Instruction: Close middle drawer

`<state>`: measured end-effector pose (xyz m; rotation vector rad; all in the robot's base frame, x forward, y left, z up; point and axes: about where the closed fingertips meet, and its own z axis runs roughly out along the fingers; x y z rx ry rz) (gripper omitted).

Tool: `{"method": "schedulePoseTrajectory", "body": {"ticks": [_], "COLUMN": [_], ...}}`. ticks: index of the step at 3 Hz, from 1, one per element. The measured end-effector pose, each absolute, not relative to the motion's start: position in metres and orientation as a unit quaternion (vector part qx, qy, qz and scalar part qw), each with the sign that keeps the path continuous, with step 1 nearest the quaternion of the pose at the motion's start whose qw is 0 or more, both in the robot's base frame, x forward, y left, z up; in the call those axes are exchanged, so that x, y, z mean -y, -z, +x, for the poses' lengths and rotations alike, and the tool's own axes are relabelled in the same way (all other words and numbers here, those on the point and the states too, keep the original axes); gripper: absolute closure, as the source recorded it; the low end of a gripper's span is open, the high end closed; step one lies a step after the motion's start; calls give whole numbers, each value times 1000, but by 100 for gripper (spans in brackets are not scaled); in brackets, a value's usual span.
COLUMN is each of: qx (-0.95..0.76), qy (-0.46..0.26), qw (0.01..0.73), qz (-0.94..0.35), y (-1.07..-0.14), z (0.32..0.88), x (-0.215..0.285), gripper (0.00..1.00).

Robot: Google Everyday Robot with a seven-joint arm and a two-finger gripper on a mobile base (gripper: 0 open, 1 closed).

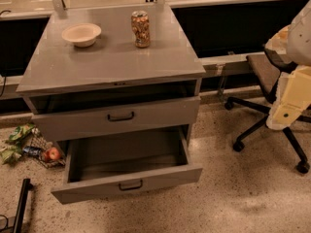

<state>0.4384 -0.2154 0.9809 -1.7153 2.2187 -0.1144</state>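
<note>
Speckled stone floor [233, 193], dark glazing behind, grey cabinet mid-room. Its top is the table [116, 64]: bowl [81, 34] near the back-left corner, can [141, 29] by the back edge, both irrelevant here. Middle drawer [160, 177] is pulled far out past the table's front edge. The tray is bare, with a black handle [130, 184] centred on the low front. Top drawer [160, 113] above it sits ajar. It's not the target, so leave it.

My read on the step: approach, no contact yet. To do it well:
- Meet the drawer front at or just beside the handle, centred.
- Push straight back toward the table's back edge. Contact out near the front-right corner would likely rack it on the slides and jam it.
- A flat push beats gripping the handle.
- Come in below the top drawer's front so that one isn't shoved too.
- Finish with the front flush in the cabinet.

Arm pose: hand [287, 106] hangs beyond the table's right edge, over the office chair [265, 72], well apart from the drawer and higher than its front. Can't tell if it's released or clenched. It needs a long sweep across and down. Floor litter [19, 140] off the front-left corner is outside the push path.
</note>
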Motion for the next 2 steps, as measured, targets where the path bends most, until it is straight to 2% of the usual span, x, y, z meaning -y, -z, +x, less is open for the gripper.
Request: {"method": "schedulePoseTrajectory", "body": {"ticks": [1, 2], "qx": [-779, -776], "qy": [40, 38], "qw": [167, 168], "qz": [-603, -607], "y": [-981, -976], "z": [438, 439], "x": [215, 212], "gripper": [0, 17]}}
